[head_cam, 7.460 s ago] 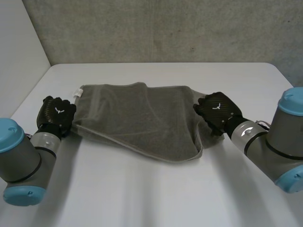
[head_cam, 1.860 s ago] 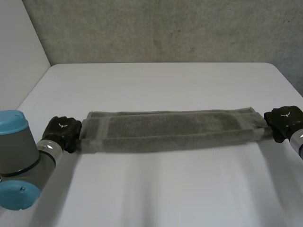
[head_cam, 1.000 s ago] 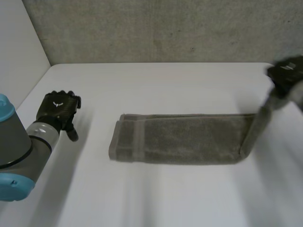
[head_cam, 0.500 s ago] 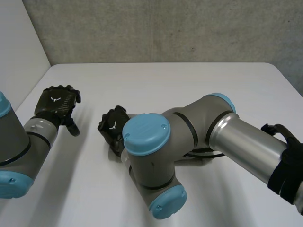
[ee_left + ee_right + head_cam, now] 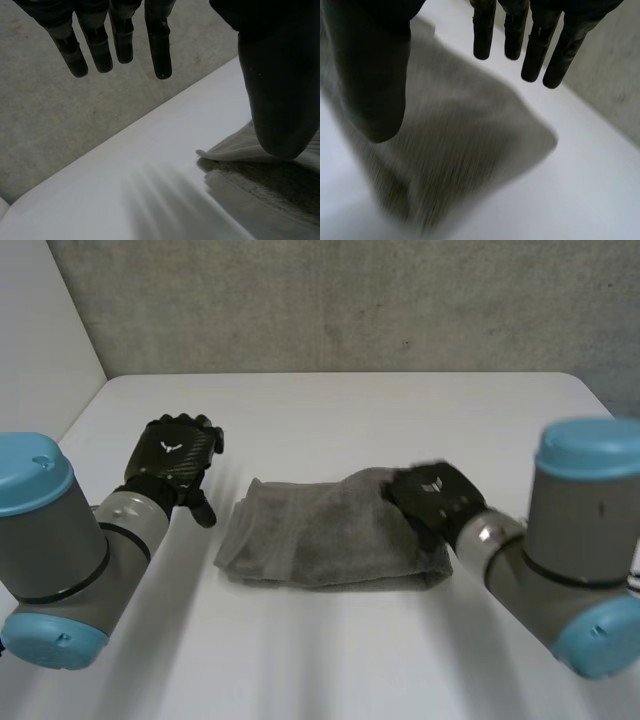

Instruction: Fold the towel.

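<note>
- Head view: the towel (image 5: 322, 540) lies on the white table (image 5: 350, 405) as a short, thick grey bundle, folded over on itself and a little rumpled along its left end.
- Head view: my left hand (image 5: 172, 462) is beside the towel's left end and apart from it. Its fingers are stretched out loosely and it holds nothing.
- Head view: my right hand (image 5: 432, 498) is over the towel's right end. From this angle I cannot tell whether it touches the cloth.
- Head view: my left arm (image 5: 55, 550) and my right arm (image 5: 570, 550), grey with light-blue caps, come in from either side, near the table's front.
- Left wrist view: my left hand (image 5: 122, 40) is spread wide. The fingers (image 5: 159, 45) point out straight towards the grey wall (image 5: 45, 115), and the thumb (image 5: 275, 100) stands well apart from them with nothing between.
- Left wrist view: a corner of the towel (image 5: 270, 185) lies flat on the table (image 5: 150, 200) near my thumb, clear of my fingers.
- Right wrist view: my right hand (image 5: 537, 50) is also opened out, with straight fingers (image 5: 482, 35) and the thumb (image 5: 375, 85) held away from them, gripping nothing.
- Right wrist view: the towel (image 5: 470, 145) lies under my palm on the table (image 5: 580, 200), and one rounded corner of it lies out beyond my fingertips.
</note>
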You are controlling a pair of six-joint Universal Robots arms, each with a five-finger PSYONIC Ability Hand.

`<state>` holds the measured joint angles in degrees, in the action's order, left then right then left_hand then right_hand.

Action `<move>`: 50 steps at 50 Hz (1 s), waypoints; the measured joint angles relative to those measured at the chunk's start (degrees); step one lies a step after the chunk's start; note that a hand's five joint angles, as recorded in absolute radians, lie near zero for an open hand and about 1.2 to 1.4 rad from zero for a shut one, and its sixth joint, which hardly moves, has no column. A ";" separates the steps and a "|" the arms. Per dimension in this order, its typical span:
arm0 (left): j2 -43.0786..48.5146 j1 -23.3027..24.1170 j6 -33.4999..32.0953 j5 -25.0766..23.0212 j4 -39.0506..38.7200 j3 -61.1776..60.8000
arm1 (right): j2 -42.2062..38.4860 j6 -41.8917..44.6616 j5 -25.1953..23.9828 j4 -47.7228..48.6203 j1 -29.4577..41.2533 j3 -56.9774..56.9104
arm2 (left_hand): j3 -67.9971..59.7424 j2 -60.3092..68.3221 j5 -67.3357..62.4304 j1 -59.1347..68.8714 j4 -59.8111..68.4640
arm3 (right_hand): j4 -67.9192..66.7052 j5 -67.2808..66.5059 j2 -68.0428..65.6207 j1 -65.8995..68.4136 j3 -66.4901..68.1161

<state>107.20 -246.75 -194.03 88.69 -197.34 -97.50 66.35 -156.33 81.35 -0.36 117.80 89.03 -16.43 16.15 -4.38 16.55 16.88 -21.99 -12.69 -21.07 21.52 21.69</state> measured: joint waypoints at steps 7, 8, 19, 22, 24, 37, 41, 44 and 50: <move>0.41 0.88 -0.01 0.38 0.00 -0.02 | 0.22 0.19 -3.22 9.09 -6.21 12.69 | 0.00 0.00 0.00 0.00 0.00 | -6.18 -6.33 -7.29 6.97 6.81; 0.48 0.99 -0.01 0.56 -0.01 0.04 | 0.17 0.25 -3.55 10.34 -6.81 13.80 | 0.00 0.00 0.00 0.00 0.00 | -8.02 -8.17 -9.10 8.95 8.67; 0.89 1.80 0.05 2.03 0.01 0.21 | 0.14 0.40 -3.85 14.65 -8.13 15.27 | 0.00 0.00 0.00 0.03 0.00 | -54.47 -52.49 -51.70 50.61 54.70; 0.84 1.80 0.05 2.15 0.04 0.19 | 0.92 0.34 -3.68 14.51 -7.85 13.53 | 0.00 0.00 0.00 0.00 0.00 | -54.82 -52.49 -51.70 50.76 55.14; 0.78 1.78 0.06 2.18 0.05 0.30 | 1.65 0.27 -3.55 14.16 -7.35 11.87 | 0.00 0.00 0.00 0.00 0.00 | -54.83 -52.49 -51.70 51.07 55.14; -0.28 1.48 0.26 4.49 0.05 2.63 | -5.68 -2.85 -3.02 3.91 13.93 -14.19 | 0.00 0.00 0.00 0.00 0.00 | -54.83 -52.49 -52.27 51.65 55.18; -0.42 1.24 0.40 6.67 -0.20 2.76 | -12.65 -3.05 -2.26 2.44 19.95 -20.76 | 0.00 0.00 0.00 0.00 0.00 | -54.83 -52.49 -52.27 51.68 55.30; -0.43 1.13 0.49 7.96 -0.39 2.72 | -16.85 -3.08 -1.22 2.10 22.55 -23.83 | 0.00 0.00 0.00 0.00 0.00 | -54.83 -52.49 -52.27 52.03 55.33; -0.40 1.00 0.60 9.17 -0.65 3.11 | -21.40 -4.36 1.19 1.95 24.50 -26.37 | 0.00 -0.01 0.04 0.00 0.00 | -39.65 -38.47 -39.77 39.76 39.84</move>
<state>106.80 -245.74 -193.43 97.86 -197.99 -94.39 44.96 -160.70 82.54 1.59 142.30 62.66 -16.43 16.14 -4.34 16.54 16.87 -61.64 -51.16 -60.84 61.28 61.54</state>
